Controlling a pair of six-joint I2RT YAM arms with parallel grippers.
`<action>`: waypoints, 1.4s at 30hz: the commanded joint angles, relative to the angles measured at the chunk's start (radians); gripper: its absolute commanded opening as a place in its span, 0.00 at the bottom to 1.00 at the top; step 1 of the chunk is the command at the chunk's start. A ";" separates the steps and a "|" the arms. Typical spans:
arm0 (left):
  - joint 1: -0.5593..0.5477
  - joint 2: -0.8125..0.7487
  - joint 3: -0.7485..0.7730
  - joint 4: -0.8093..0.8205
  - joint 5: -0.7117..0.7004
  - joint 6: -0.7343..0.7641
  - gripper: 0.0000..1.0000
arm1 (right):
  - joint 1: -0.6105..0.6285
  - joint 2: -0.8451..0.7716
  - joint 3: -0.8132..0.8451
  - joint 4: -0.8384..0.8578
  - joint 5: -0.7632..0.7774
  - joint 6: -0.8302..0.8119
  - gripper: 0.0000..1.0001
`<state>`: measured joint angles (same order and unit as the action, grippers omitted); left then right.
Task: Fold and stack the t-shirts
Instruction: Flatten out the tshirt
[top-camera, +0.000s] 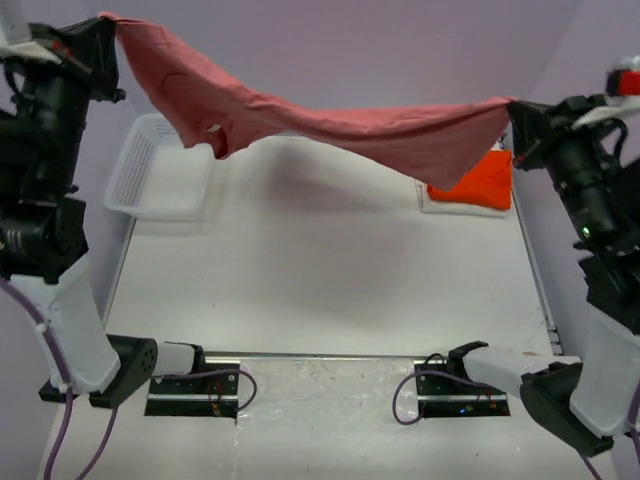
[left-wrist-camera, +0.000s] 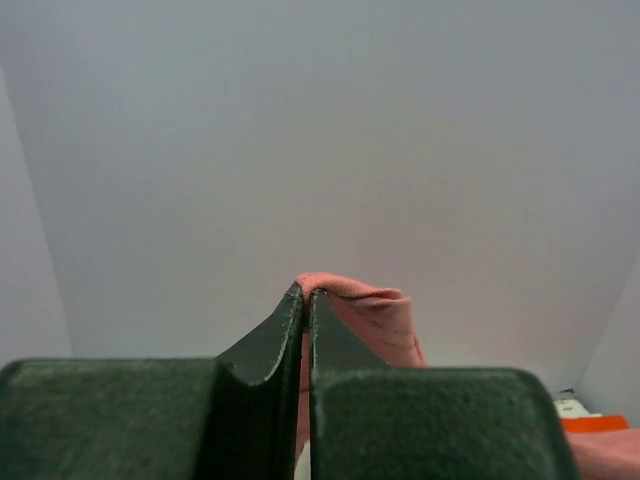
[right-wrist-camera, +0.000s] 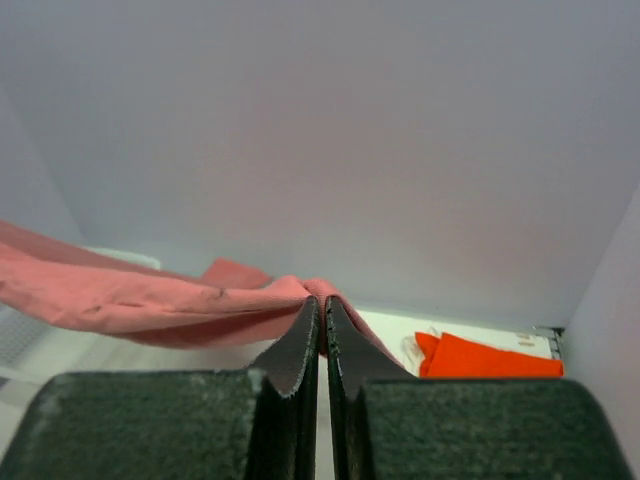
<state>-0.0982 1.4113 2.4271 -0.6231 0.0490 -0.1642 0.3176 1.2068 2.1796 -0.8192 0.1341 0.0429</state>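
A dusty rose-red t-shirt (top-camera: 330, 125) hangs stretched in the air across the back of the table, sagging in the middle. My left gripper (top-camera: 108, 28) is shut on its left end, high at the far left; cloth (left-wrist-camera: 365, 310) pokes out past the closed jaws of the left gripper (left-wrist-camera: 306, 293). My right gripper (top-camera: 514, 112) is shut on the shirt's right end, with red cloth (right-wrist-camera: 150, 295) trailing left from the right gripper (right-wrist-camera: 322, 302). A bright orange t-shirt (top-camera: 480, 184) lies folded at the back right on a white one (top-camera: 428, 201), also seen as the orange t-shirt (right-wrist-camera: 490, 355).
A white mesh basket (top-camera: 150, 175) stands at the back left of the table, under the hanging shirt's left part. Both arm bases (top-camera: 190, 375) sit at the near edge. A metal rail (top-camera: 540, 290) runs along the table's right side.
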 joint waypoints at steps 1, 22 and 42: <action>0.002 -0.124 0.007 0.005 0.069 -0.035 0.00 | 0.018 -0.082 -0.003 -0.044 -0.082 0.048 0.00; 0.002 -0.060 -0.311 0.002 0.161 -0.132 0.00 | 0.028 -0.164 -0.477 0.141 -0.127 0.186 0.00; -0.005 0.431 -0.636 0.370 0.146 -0.072 0.00 | -0.035 0.468 -0.472 0.338 0.064 0.111 0.00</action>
<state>-0.0986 1.7916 1.7294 -0.3637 0.1772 -0.2718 0.3092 1.6501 1.6241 -0.5533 0.1726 0.1791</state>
